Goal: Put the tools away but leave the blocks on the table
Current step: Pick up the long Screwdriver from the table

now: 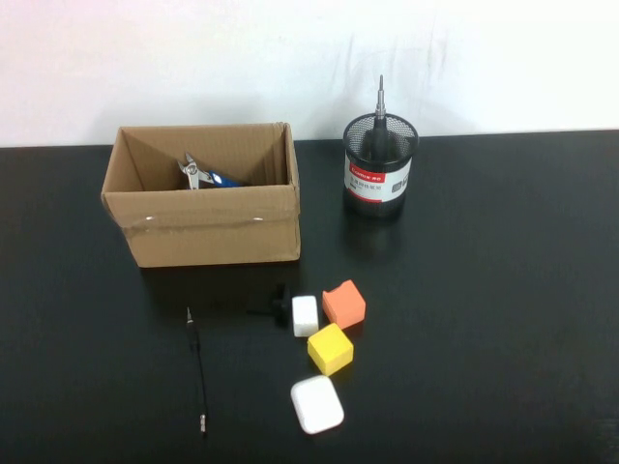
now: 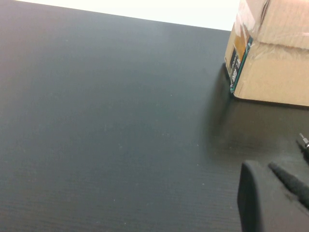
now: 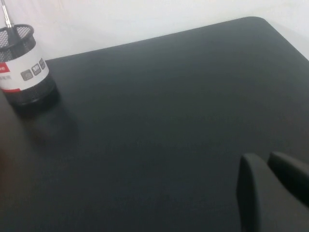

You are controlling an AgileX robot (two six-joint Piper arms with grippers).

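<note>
Left tool shut tight, holding nothing, well above the black bench near the cardboard box. Blue pliers inside that box. Thin long driver flat on the bench in front. Short black screwdriver touching the white block. Orange block and yellow block just beside. White case nearer. Mesh cup with a driver standing inside. Right tool shut, empty, over bare bench.
</note>
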